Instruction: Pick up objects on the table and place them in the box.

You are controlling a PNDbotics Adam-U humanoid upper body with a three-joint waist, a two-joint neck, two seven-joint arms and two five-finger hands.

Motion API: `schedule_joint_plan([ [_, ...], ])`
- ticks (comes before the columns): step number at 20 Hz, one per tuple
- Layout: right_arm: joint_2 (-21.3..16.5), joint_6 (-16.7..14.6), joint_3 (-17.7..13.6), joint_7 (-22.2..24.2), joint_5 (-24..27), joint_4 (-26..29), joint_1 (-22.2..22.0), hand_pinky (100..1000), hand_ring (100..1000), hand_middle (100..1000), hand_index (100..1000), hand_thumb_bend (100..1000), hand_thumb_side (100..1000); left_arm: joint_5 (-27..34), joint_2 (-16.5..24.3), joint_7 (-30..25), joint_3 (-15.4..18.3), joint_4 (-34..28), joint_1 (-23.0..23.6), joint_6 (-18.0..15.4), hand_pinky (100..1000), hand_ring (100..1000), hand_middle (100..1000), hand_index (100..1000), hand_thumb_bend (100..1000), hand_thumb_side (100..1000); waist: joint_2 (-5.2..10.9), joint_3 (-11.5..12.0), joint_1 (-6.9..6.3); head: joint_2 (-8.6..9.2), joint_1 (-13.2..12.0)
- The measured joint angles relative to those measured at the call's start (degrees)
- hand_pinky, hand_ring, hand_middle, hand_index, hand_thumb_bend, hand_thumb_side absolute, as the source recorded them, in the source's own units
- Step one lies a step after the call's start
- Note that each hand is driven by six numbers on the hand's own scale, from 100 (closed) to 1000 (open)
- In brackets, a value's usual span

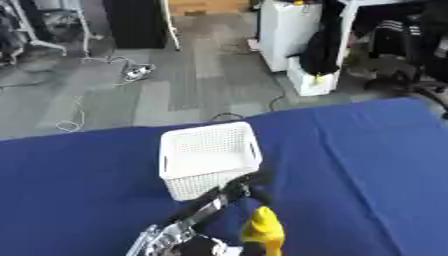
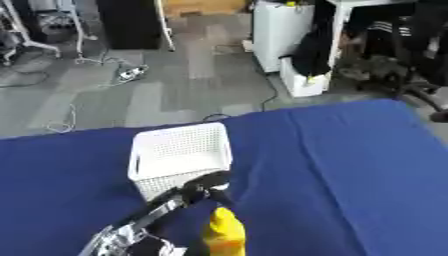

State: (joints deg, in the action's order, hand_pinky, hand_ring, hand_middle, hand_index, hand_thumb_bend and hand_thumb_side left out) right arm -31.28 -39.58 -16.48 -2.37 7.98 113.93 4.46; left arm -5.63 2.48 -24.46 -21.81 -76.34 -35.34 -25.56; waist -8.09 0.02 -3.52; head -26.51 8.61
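The yellow object (image 1: pixel 262 229) is seen upright on the blue table (image 1: pixel 367 165) just before the white basket (image 1: pixel 208 150), the left hand (image 1: pixel 245 183) above it with grip unclear, so it could be toppled or dropped short of the rim.

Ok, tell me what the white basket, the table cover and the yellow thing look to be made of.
White basket: looks like moulded plastic, matt, its walls pierced with a fine grid of holes. Table cover: seems to be blue cloth, matt, with soft creases running across it. Yellow thing: smooth and slightly glossy, probably plastic or rubber, though its shape is too unclear to be sure.
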Motion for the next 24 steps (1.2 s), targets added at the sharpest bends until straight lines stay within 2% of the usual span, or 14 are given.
schedule_joint_plan([
  [12,0.0,-0.01,0.01,0.12,0.04,0.0,0.2,581,571,639,733,100,860,-1.07,-0.03,-1.18,0.0,1.34,0.42,-0.12,902,782,922,979,509,656,0.0,-0.06,0.0,0.01,0.0],
  [24,0.0,0.05,0.34,0.2,0.51,0.0,0.58,580,571,639,732,100,859,-3.63,-0.15,-2.29,-0.02,5.01,1.48,-1.11,895,770,914,980,504,672,0.0,-0.61,-0.1,0.02,0.0],
])
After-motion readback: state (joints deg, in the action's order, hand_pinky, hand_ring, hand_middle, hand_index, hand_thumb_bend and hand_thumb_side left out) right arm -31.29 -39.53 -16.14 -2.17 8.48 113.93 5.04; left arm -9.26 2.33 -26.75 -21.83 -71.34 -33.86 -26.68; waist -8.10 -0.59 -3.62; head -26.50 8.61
